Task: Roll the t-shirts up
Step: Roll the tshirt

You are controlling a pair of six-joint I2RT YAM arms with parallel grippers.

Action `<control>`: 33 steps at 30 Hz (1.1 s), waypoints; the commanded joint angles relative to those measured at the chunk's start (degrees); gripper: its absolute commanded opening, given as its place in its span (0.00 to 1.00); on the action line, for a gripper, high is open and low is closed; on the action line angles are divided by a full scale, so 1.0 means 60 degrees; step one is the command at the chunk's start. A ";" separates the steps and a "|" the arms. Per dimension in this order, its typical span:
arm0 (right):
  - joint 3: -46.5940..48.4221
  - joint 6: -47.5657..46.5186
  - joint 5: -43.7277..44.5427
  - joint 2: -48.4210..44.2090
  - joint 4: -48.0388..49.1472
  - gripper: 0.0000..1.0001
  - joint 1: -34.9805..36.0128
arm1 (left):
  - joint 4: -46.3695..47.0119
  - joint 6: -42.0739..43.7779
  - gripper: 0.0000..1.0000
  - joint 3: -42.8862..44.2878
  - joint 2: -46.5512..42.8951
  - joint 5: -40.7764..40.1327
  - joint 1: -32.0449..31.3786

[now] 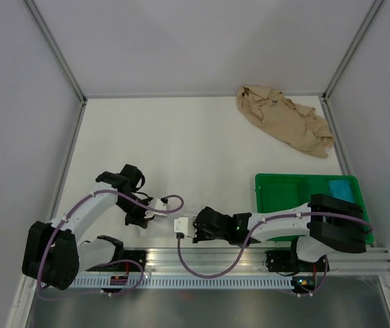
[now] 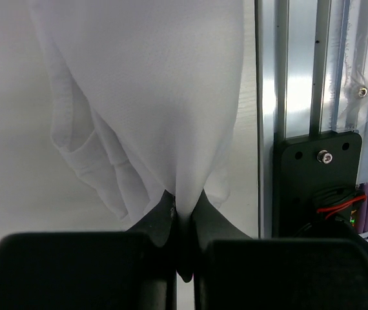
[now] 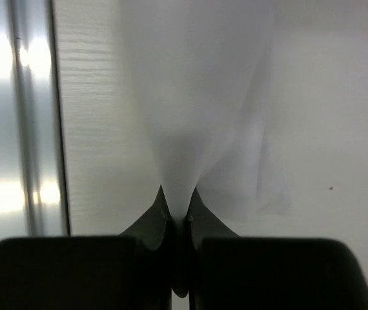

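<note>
Wrist views only: left gripper [image 2: 183, 210] and right gripper [image 3: 179, 216] clamped on white t-shirt [image 2: 171, 97]. Overhead only: tan t-shirt [image 1: 284, 119] crumpled far right.

R gripper [image 3: 180, 216] pinched tight on white t-shirt [image 3: 197, 110] fabric, cloth fanning upward, metal rail [image 3: 22, 116] at left.

white t-shirt [image 2: 171, 84] — thin matt cloth | tan t-shirt [image 1: 284, 119] — soft cloth | tray [image 1: 277, 195] smooth plastic | rail [image 2: 300, 64] shiny metal
</note>
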 commanded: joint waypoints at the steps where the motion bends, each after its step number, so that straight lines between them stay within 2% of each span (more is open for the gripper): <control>1: 0.0549 0.1355 -0.2516 -0.0974 -0.1758 0.00 -0.0248 | -0.0402 0.0593 0.06 0.0489 0.0134 0.0248 0.0103; 2: 0.0593 0.1691 -0.3638 -0.1106 -0.1761 0.00 -0.0351 | -0.0387 0.0434 0.13 0.0634 0.0163 0.0219 0.0102; 3: 0.0622 0.2333 -0.4012 -0.1107 -0.1761 0.00 -0.0613 | -0.0300 0.0301 0.22 0.0737 0.0221 0.0219 0.0102; 4: 0.0623 0.2673 -0.4320 -0.1121 -0.1761 0.00 -0.0731 | -0.0227 0.0083 0.38 0.0927 0.0251 0.0175 0.0102; 5: 0.0565 0.2908 -0.4946 -0.1165 -0.1761 0.00 -0.1023 | -0.0183 -0.0297 0.62 0.1016 0.0251 0.0088 0.0102; 6: 0.0492 0.3331 -0.5127 -0.1238 -0.1689 0.00 -0.1142 | -0.0226 -0.0431 0.72 0.1089 0.0222 0.0073 0.0102; 11: -0.0094 0.4316 -0.6589 -0.1546 -0.0971 0.00 -0.2179 | -0.0519 -0.0578 0.75 0.1178 -0.0568 0.0613 0.0102; 18: 0.0037 0.4726 -0.7442 -0.1034 -0.0970 0.00 -0.2944 | -0.0592 -0.1326 0.77 0.1119 -0.0760 0.1493 -0.0029; 22: -0.0036 0.4873 -0.7560 -0.1048 -0.0736 0.00 -0.3193 | -0.0272 -0.1719 0.75 0.0608 -0.0687 0.1669 -0.0205; 23: -0.0051 0.4888 -0.7575 -0.1106 -0.0707 0.00 -0.3281 | 0.0020 -0.1794 0.67 0.0549 -0.0686 0.1684 -0.0234; 25: -0.0109 0.4902 -0.7749 -0.1136 -0.0619 0.00 -0.3325 | 0.0110 -0.1765 0.43 0.0562 -0.0643 0.1742 -0.0234; 26: -0.0124 0.4903 -0.7867 -0.1151 -0.0619 0.00 -0.3369 | 0.0125 -0.1693 0.22 0.0606 -0.0613 0.1771 -0.0234; 28: -0.0255 0.4830 -0.8305 -0.1151 -0.0619 0.03 -0.3442 | 0.0111 -0.1488 0.03 0.0708 -0.0380 0.1641 -0.0220; 30: -0.0373 0.4742 -0.9052 -0.1122 -0.0662 0.06 -0.3574 | -0.0108 -0.1210 0.02 0.0782 -0.0073 0.1538 -0.0132; 33: -0.0651 0.4741 -0.9274 -0.1180 -0.0692 0.11 -0.3691 | -0.0197 -0.0770 0.02 0.1118 0.0703 0.1522 0.0481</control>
